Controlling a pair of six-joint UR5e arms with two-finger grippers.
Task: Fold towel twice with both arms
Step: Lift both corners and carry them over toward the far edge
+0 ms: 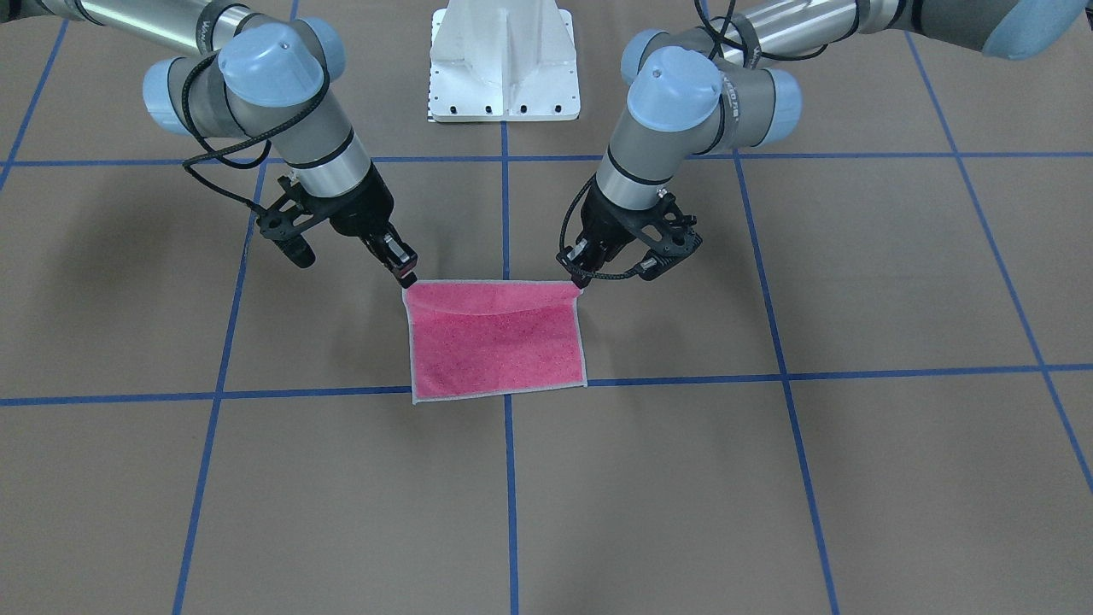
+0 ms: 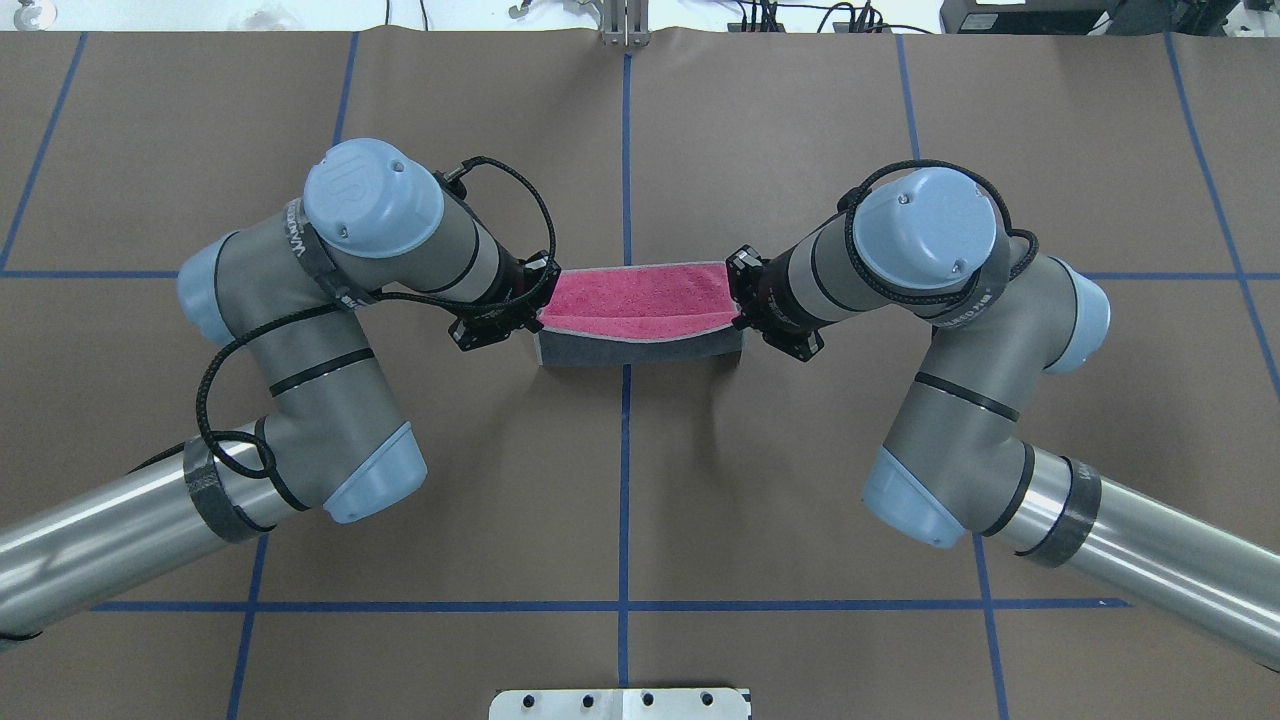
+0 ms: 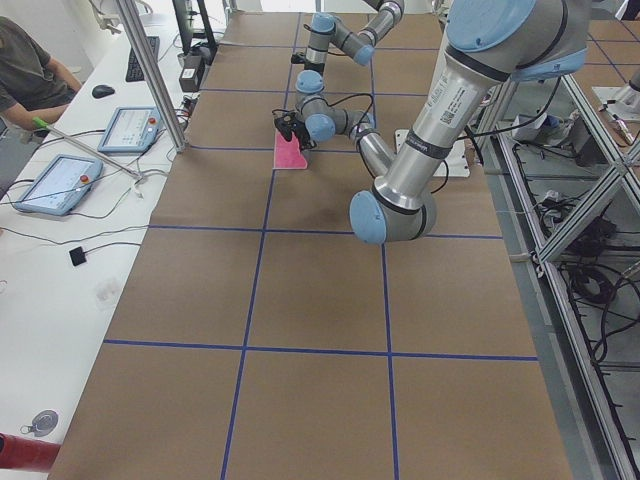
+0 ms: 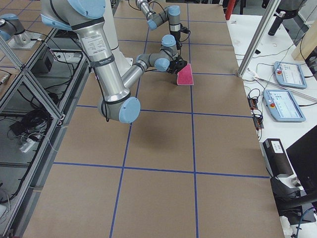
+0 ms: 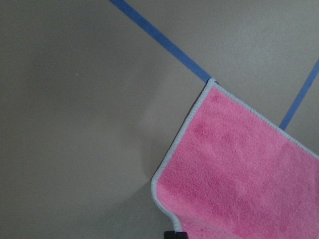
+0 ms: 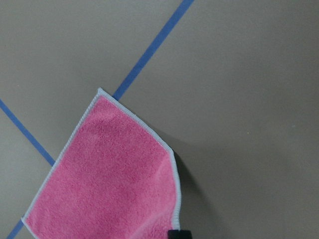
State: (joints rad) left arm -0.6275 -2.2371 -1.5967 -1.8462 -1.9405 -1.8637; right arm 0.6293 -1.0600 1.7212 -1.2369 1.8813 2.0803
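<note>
The towel [image 1: 495, 337] lies pink face up on the brown table, with its edge nearest the robot lifted off the surface. In the overhead view the towel [image 2: 640, 295] shows its grey underside below the raised edge. My left gripper [image 1: 579, 286] is shut on one raised corner, and it also shows in the overhead view [image 2: 535, 318]. My right gripper [image 1: 407, 278] is shut on the other raised corner, and it also shows in the overhead view [image 2: 740, 315]. The far edge rests on the table along a blue line. Both wrist views show pink towel [image 5: 239, 169] [image 6: 109, 174] hanging below.
The white pedestal base [image 1: 504, 64] stands behind the towel on the robot's side. Blue tape lines [image 1: 511, 495] grid the brown table. Side benches hold tablets [image 3: 55, 183] [image 4: 283, 105], and a person [image 3: 25, 75] sits at one.
</note>
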